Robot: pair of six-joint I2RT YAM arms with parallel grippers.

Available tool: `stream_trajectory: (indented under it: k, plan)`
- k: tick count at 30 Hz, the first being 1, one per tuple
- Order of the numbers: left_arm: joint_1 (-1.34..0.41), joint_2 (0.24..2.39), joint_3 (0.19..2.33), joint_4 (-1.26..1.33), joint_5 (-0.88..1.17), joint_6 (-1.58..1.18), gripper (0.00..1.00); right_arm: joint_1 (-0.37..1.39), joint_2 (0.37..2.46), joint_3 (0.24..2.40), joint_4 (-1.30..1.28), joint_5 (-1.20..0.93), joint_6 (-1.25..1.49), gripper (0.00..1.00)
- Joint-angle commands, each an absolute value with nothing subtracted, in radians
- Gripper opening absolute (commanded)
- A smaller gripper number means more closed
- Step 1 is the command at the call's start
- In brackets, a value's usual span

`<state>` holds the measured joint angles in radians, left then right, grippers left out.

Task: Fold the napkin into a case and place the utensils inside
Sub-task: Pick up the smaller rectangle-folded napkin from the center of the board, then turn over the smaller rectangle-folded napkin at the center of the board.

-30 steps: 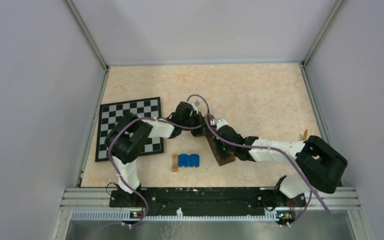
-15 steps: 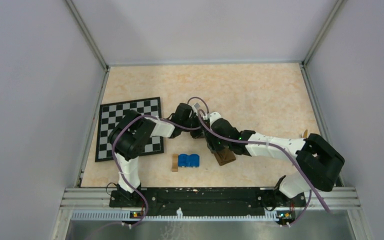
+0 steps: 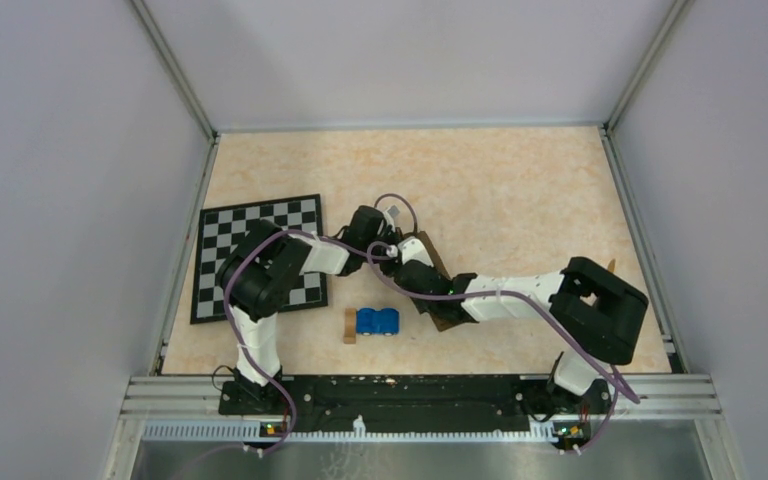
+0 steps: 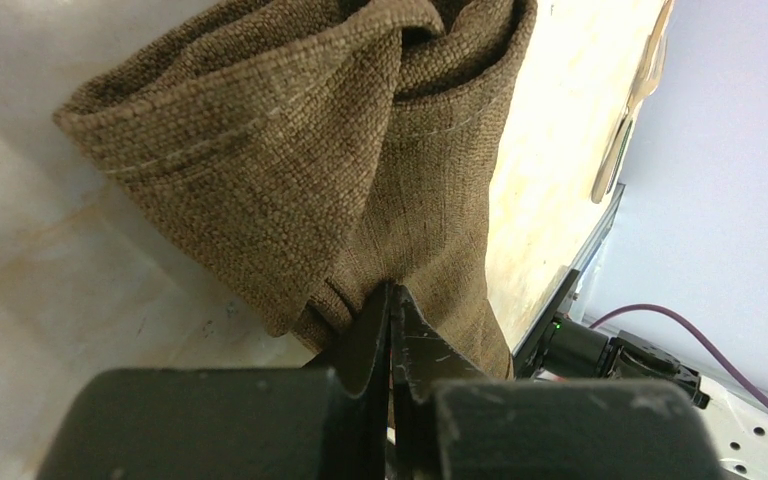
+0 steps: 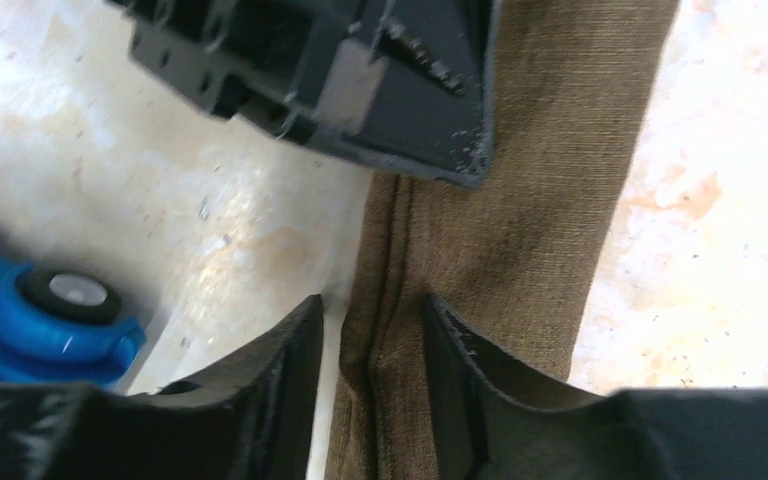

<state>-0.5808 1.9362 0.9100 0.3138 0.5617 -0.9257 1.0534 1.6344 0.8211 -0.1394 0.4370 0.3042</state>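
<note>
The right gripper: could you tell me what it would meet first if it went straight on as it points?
Probably the long dark brown folded cloth case, its layered edge between the open jaws of the right gripper; the black left gripper, pinching it, lies beyond.

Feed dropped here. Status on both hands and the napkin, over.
Left hand shut on napkin at its bunched end. Right hand open, straddling its layered edge. Blue toy car close beside, not touching.

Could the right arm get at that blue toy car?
Probably yes: the blue toy car sits just beside the right pincer, with only bare table between; the pincer would first leave the napkin edge it straddles.
</note>
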Motion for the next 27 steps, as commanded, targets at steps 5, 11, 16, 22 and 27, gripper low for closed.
stream_trajectory:
  k: [5, 11, 16, 22, 27]
  plan:
    - [-0.549, 1.875, 0.920, 0.182, 0.494, -0.815, 0.14, 1.069, 1.689, 0.784, -0.117, 0.630, 0.371, 0.05]
    - [-0.430, 1.603, 0.916, 0.056, 0.459, -0.740, 0.37, 1.064, 1.592, 0.794, -0.061, 0.466, 0.356, 0.00]
    - [-0.347, 1.345, 0.945, -0.140, 0.355, -0.664, 0.44, 0.992, 1.469, 0.814, -0.025, 0.132, 0.446, 0.00]
    - [-0.301, 1.132, 0.921, -0.228, 0.219, -0.634, 0.46, 0.819, 1.452, 0.732, 0.265, -0.383, 0.744, 0.00]
    - [-0.299, 1.102, 0.932, -0.262, 0.231, -0.634, 0.47, 0.690, 1.606, 0.601, 0.722, -0.657, 1.090, 0.00]
